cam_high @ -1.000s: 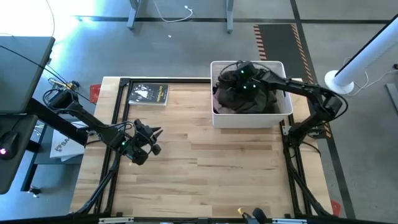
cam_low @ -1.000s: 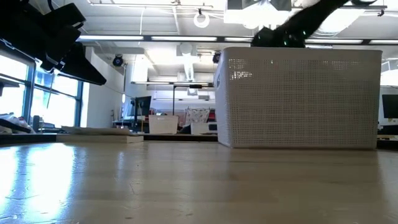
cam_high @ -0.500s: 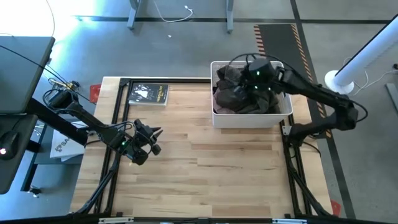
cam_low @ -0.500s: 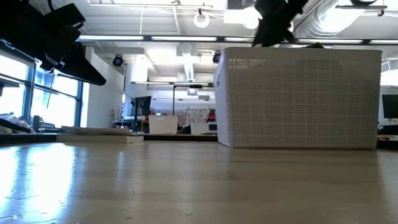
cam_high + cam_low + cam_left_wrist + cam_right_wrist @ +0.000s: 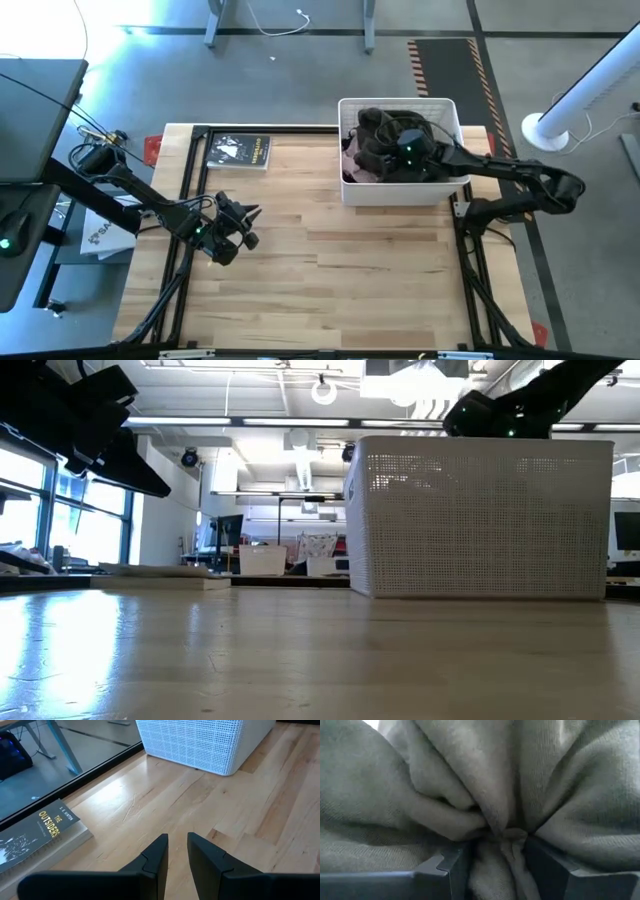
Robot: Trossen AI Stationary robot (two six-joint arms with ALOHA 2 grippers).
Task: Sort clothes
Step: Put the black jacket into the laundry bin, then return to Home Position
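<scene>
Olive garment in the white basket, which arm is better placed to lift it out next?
The right. Its gripper is down in the basket, fingers part open around a fold of the olive-brown garment. The left gripper hangs over bare table, well away from the basket.

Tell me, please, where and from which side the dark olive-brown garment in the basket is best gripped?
Grip the dark olive-brown garment at a raised fold on top, coming straight down, since the white basket walls block every side. The right gripper already has such a ridge between its open fingers.
</scene>
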